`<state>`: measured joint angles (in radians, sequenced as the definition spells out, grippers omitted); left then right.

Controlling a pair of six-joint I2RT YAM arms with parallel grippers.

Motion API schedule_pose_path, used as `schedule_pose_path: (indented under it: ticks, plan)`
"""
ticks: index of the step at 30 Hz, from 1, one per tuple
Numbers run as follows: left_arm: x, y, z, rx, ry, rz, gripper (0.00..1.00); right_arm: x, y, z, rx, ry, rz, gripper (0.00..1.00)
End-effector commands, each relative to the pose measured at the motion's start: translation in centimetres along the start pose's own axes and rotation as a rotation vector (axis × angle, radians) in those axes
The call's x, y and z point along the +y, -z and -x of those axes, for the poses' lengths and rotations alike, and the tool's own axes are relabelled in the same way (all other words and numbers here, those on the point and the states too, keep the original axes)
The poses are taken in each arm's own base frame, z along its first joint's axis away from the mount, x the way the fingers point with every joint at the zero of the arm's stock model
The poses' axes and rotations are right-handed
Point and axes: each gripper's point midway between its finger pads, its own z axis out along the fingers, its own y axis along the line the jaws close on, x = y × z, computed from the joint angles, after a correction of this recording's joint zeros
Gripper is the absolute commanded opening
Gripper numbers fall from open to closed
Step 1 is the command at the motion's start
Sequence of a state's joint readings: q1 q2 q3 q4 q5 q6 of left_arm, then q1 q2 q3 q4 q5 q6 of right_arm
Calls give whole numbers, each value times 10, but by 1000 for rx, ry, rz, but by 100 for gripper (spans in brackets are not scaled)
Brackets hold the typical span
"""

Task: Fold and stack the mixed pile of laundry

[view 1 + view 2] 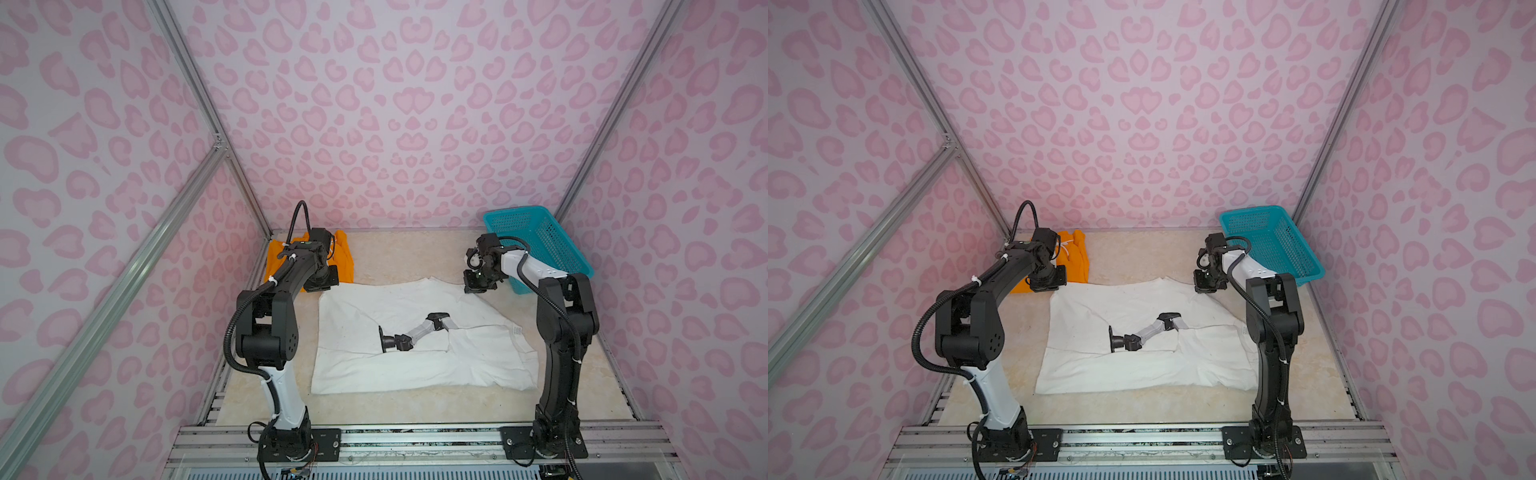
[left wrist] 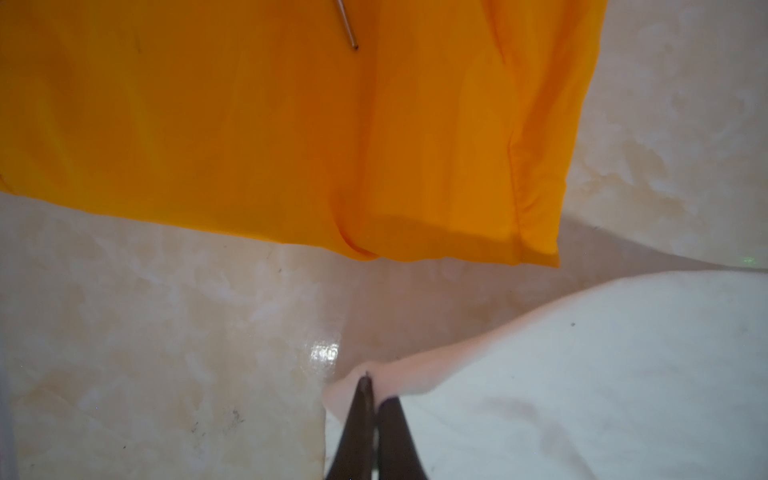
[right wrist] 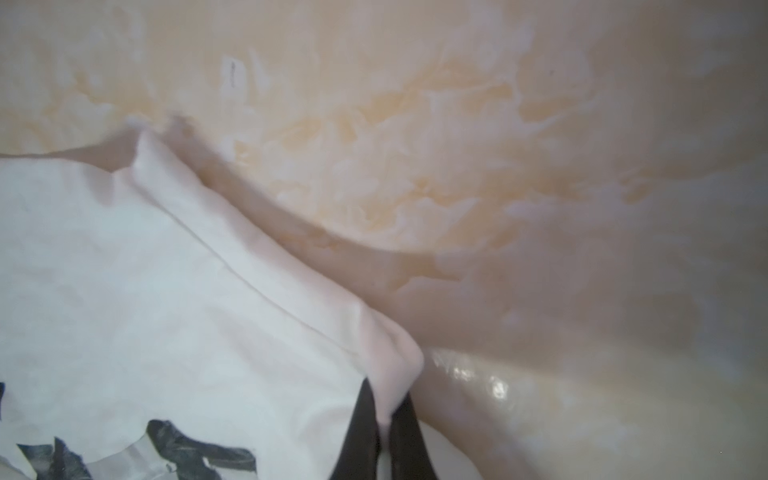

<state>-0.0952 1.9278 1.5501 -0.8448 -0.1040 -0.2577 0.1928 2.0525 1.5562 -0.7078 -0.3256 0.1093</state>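
Observation:
The white T-shirt [image 1: 415, 365] [image 1: 1142, 370] lies spread on the table, its black-grey print [image 1: 411, 332] showing at the middle. Bright orange shorts [image 1: 345, 257] [image 1: 1077, 257] lie at the back left, partly hidden behind the left arm. My left gripper [image 1: 322, 286] [image 2: 376, 390] is shut on the shirt's far left corner [image 2: 582, 374], just short of the shorts' hem [image 2: 249, 124]. At the far right corner my right gripper [image 1: 478, 289] [image 3: 386, 399] is shut, with a fold of the white cloth [image 3: 166, 270] pinched between its fingers.
A teal perforated basket [image 1: 540, 241] [image 1: 1275, 241] stands at the back right, close behind the right arm. The marbled beige tabletop [image 1: 407, 253] is bare between shorts and basket. Pink patterned walls enclose the table on three sides.

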Motion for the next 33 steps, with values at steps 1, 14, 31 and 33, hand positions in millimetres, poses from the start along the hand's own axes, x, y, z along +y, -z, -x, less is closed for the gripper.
schedule_pose_path:
  ticks: [1,14,31,33]
  plan:
    - [1,0,-3,11,-17,-1,3,7,29,14,-110,86,-79,1]
    - [3,23,-13,7,-18,-41,3,78,41,-128,-90,308,-153,15]
    - [-8,20,-32,58,-28,-118,3,44,67,-43,-220,-35,56,56]
    - [-8,20,-33,61,-28,-121,3,32,53,-33,-181,-76,40,56]
